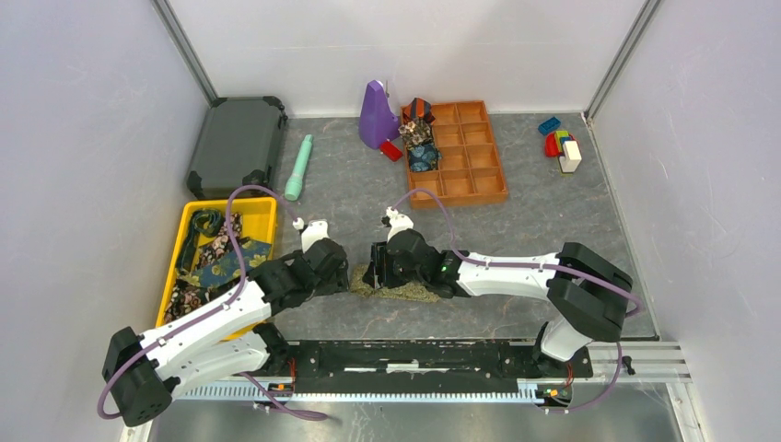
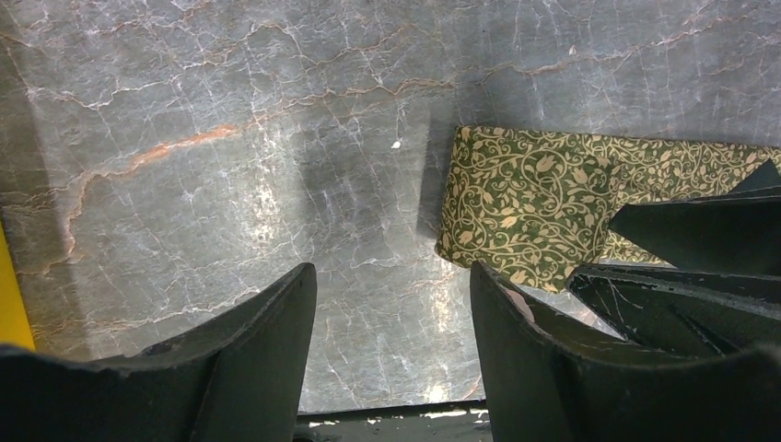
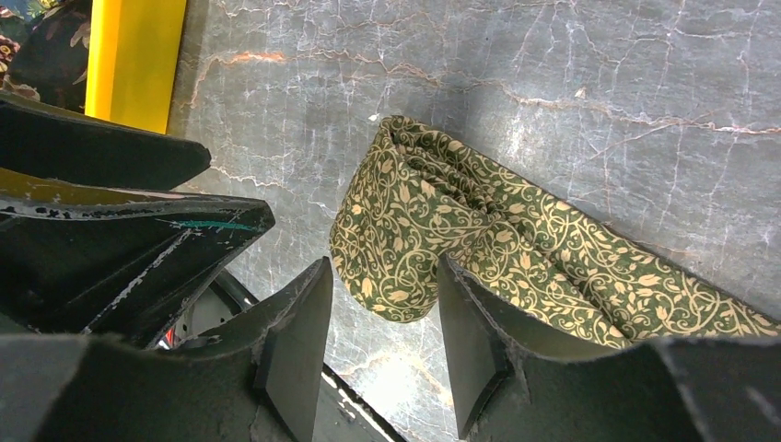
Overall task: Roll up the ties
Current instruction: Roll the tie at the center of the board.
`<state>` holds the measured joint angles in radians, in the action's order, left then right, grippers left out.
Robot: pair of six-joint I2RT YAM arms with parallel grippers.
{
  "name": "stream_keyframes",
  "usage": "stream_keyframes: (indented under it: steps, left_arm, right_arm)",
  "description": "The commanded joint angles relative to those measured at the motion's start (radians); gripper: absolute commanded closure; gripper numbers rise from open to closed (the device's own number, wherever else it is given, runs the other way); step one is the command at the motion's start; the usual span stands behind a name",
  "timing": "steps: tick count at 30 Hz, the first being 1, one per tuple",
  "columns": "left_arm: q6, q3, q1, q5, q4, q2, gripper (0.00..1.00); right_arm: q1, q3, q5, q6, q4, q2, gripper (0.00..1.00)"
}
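My left fingers stood spread above the surface. The right fingers flanked the rolled olive tie; whether they were pinching it, I couldn't tell.

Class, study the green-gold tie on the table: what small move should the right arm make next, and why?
Probably close the fingers of the right gripper on the rolled end of the tie: the coil sits at their open gap, and a flat tail is not yet rolled.
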<state>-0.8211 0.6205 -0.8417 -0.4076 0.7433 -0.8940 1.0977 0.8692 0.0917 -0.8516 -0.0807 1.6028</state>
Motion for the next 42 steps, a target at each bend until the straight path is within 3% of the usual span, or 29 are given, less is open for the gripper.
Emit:
stream_keyframes:
  steps: [1, 11, 42]
  left_arm:
    - [0.046, -0.007, 0.004, 0.005, -0.050, 0.006, 0.32]
    - [0.076, -0.022, 0.014, 0.055, -0.129, -0.020, 0.32]
    - [0.168, -0.194, 0.151, 0.385, -0.521, -0.022, 0.28]
  right_arm:
    - [0.004, 0.019, 0.029, -0.003, -0.011, 0.015, 0.49]
    - [0.001, -0.016, 0.047, 0.011, -0.022, 0.009, 0.57]
    - [-0.060, -0.100, -0.018, 0.037, -0.091, 0.019, 0.61]
